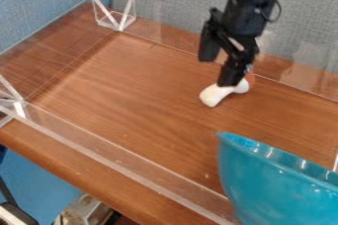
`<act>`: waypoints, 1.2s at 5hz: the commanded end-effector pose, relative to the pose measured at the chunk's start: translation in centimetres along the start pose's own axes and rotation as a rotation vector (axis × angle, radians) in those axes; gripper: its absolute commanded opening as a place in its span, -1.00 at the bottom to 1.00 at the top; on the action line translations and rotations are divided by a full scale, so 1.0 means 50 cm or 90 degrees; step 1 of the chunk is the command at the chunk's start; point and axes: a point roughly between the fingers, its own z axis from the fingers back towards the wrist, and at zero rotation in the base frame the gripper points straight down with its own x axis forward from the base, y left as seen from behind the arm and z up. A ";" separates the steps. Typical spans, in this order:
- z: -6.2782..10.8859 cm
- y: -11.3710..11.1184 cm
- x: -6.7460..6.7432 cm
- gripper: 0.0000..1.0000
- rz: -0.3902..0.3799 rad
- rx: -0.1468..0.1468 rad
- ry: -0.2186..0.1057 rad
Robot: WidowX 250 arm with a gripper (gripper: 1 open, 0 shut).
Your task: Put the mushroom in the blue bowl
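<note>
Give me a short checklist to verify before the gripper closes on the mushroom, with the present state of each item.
1. Gripper open: ok, the fingers stand apart.
2. Gripper over the mushroom: ok, it hangs right above the cap end, pointing down.
3. Fingers on both sides of the mushroom: cannot tell, one finger hides the cap from this view.
4. Mushroom lying free on the table: ok, nothing else touches it.
5. Bowl ready to receive: ok as far as visible, the part in view holds nothing; the rest is cut off by the picture edge.
6. Way from mushroom to bowl: ok, only bare table lies between them.
</note>
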 end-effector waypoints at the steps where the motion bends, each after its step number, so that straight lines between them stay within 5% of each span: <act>1: 0.005 0.032 0.024 1.00 -0.011 0.021 -0.025; 2: -0.033 0.062 0.037 1.00 -0.007 0.015 -0.013; 4: -0.038 0.109 0.034 1.00 0.011 0.011 -0.010; 5: -0.021 0.113 0.033 -1.00 -0.010 0.016 -0.010; 6: 0.001 0.115 0.030 -1.00 -0.028 0.022 -0.013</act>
